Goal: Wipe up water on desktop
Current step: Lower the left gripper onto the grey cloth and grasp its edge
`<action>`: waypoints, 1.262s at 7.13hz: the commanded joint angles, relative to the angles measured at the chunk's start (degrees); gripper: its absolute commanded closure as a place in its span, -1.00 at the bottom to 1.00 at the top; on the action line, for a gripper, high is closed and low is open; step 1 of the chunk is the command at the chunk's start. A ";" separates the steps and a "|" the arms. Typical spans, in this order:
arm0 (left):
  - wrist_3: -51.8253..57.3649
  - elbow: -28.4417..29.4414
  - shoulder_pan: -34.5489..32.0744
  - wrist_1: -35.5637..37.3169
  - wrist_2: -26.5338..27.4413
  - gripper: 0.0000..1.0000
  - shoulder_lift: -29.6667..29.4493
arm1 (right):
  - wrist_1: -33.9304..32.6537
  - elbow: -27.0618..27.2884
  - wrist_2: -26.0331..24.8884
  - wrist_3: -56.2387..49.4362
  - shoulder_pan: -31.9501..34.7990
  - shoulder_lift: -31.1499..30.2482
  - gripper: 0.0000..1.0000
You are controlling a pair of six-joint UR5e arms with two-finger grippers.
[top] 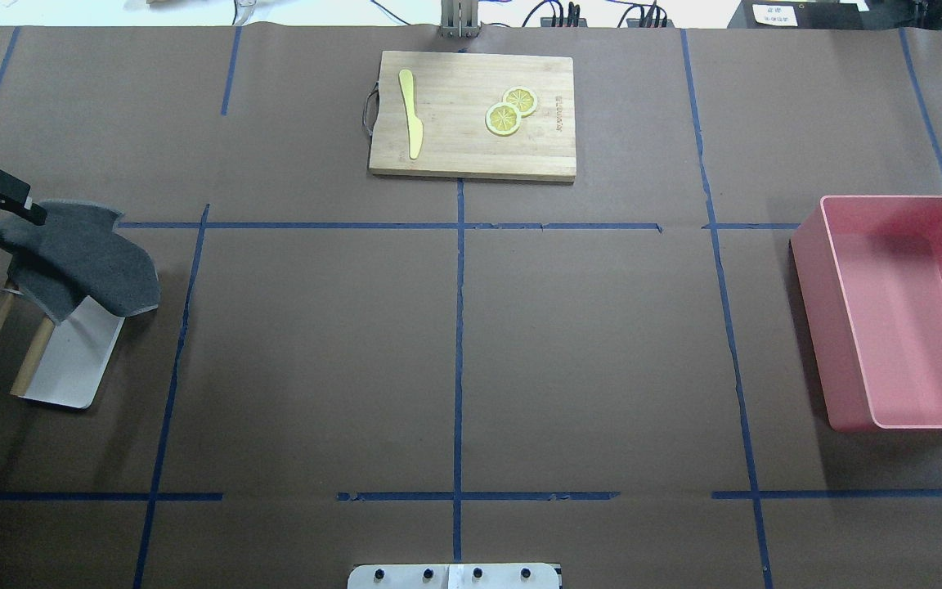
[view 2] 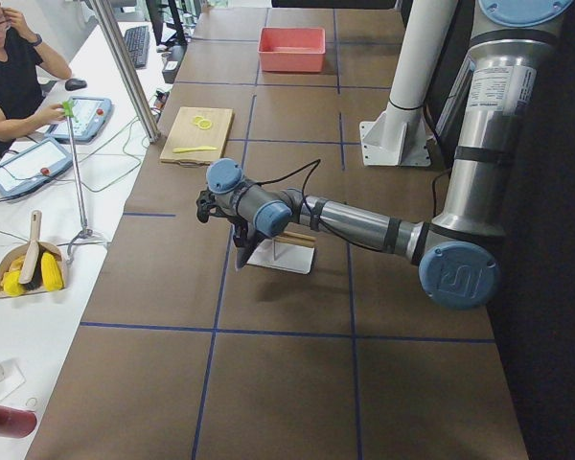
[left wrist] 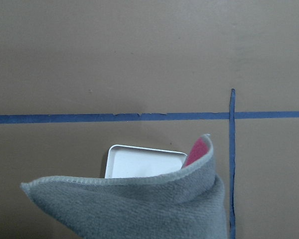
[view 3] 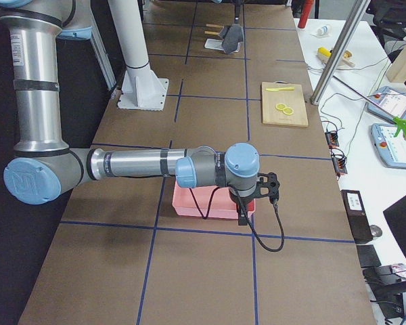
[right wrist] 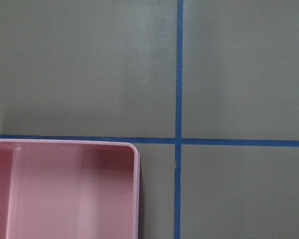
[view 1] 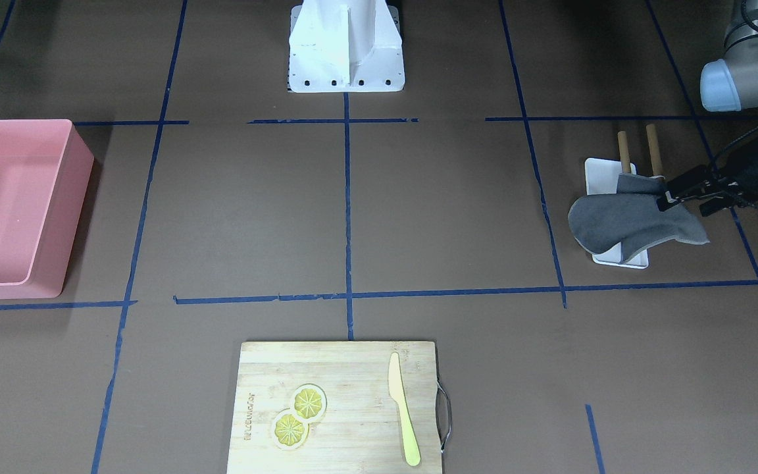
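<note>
At the desktop's (top: 455, 343) left end, the left gripper (view 1: 668, 195) is open at a corner of the grey cloth (view 1: 629, 220), which drapes over a white rack (view 1: 609, 181) with two wooden pegs. Lifting could snag the cloth on those pegs or slip it from so thin a grip; no water is visible, so the wipe may miss. Whether the right gripper (view 3: 247, 215), above the pink bin (top: 904, 311), is open I cannot tell.

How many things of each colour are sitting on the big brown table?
Yellow: 3, two lemon slices and a knife
Pink: 1, the bin
Grey: 1, the cloth
White: 1, the rack
Pale wood: 1, the cutting board
Total: 7
</note>
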 commanded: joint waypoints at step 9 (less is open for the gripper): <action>-0.34 0.43 -1.67 0.90 -0.62 0.84 -0.75 | 3.43 3.99 4.85 3.85 -1.18 1.01 -1.00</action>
